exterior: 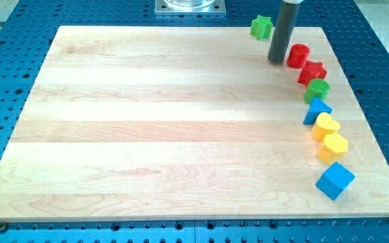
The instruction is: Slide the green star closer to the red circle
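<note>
My tip (276,61) – no fingers – stands between green star (261,27) and red circle (298,55).

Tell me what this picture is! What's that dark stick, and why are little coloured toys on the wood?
That dark stick is a robot arm's rod. It has no hand, so it holds nothing; it only pushes things with my tip. One camera looks down at a wooden board on a blue table. My tip sits between the green star, up at the view's top, and the red circle just to its right. Below the circle, small blocks curve down the view's right side: a red star, a green circle, a blue triangle, a yellow heart, a yellow hexagon and a blue cube.
</note>
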{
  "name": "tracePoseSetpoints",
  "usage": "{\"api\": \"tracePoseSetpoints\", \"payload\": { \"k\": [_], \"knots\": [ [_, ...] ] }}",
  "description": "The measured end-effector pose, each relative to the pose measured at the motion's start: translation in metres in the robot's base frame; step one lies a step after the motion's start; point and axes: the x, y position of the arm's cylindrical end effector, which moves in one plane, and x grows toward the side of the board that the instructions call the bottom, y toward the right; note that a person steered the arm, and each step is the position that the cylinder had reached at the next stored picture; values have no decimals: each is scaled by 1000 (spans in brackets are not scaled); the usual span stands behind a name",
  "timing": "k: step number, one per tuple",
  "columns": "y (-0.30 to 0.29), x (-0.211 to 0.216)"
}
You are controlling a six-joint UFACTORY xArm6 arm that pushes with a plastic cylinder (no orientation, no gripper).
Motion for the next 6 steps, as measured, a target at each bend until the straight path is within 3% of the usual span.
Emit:
{"api": "tracePoseSetpoints", "payload": {
  "k": [2,3,4,5,6],
  "knots": [
    [26,0],
    [-35,-7],
    [-118,-46],
    [-111,-95],
    [-98,-101]
  ]
}}
